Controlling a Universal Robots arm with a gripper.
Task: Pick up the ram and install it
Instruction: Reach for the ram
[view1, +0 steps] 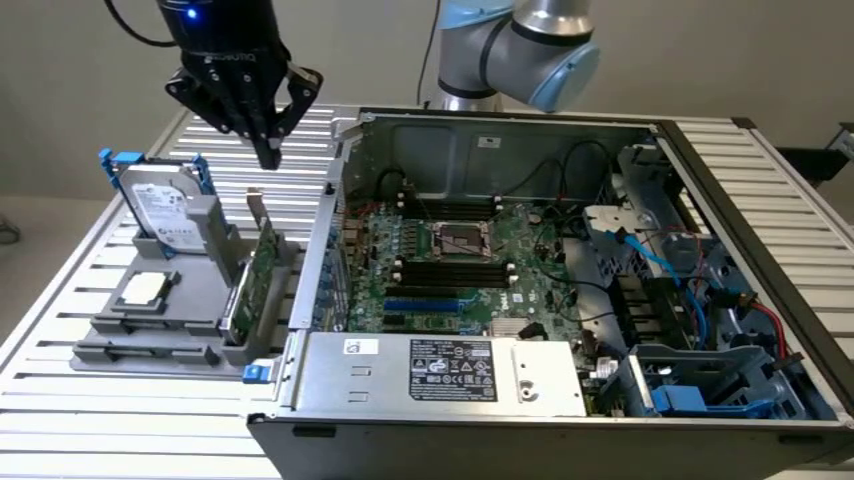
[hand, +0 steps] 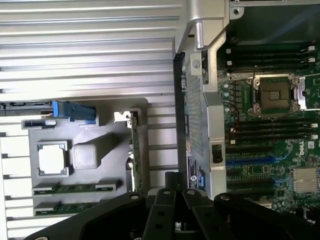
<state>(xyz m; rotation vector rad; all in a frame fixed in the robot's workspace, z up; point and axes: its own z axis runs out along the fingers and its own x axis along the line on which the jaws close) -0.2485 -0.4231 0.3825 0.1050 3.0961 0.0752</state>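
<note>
- Green board with dark chips along it: ram (hand: 75, 188), set lengthwise in a groove of the grey holder (hand: 107, 140), on the side away from the hard drive (view1: 167, 210). Flat or on edge: hard to tell.
- Second stick (hand: 70, 207) of the same kind just beside it, parallel, in its own groove.
- Not yet picked up. Black memory slots (hand: 270, 127) on the board inside the open computer case (view1: 494, 150) seemingly bare.
- Robot's gripper (view1: 271, 155) high over the slatted table (view1: 80, 400), above the far end of the upright expansion card (view1: 254, 285), well apart from the ram.
- Fingers pressed together at the tips, clamped on nothing.
- Handling, as a judgement: very light, thin and stiff; more likely to crack than to bend, so no twisting or levering against the groove.
- Fragile where it matters: chips on the face and the contact edge best left alone.
- Smooth and narrow, so little to bear on; likely to slip or tilt under an off-centre pinch.
- Best hold, probably: near mid-length, across the thin board, pads on bare green between chips, or on the two long edges if flat.
- Squeeze firm enough to keep it square, no harder.
- Grey end pieces of the groove close at both tips of the stick: little room for a hold at the ends.
</note>
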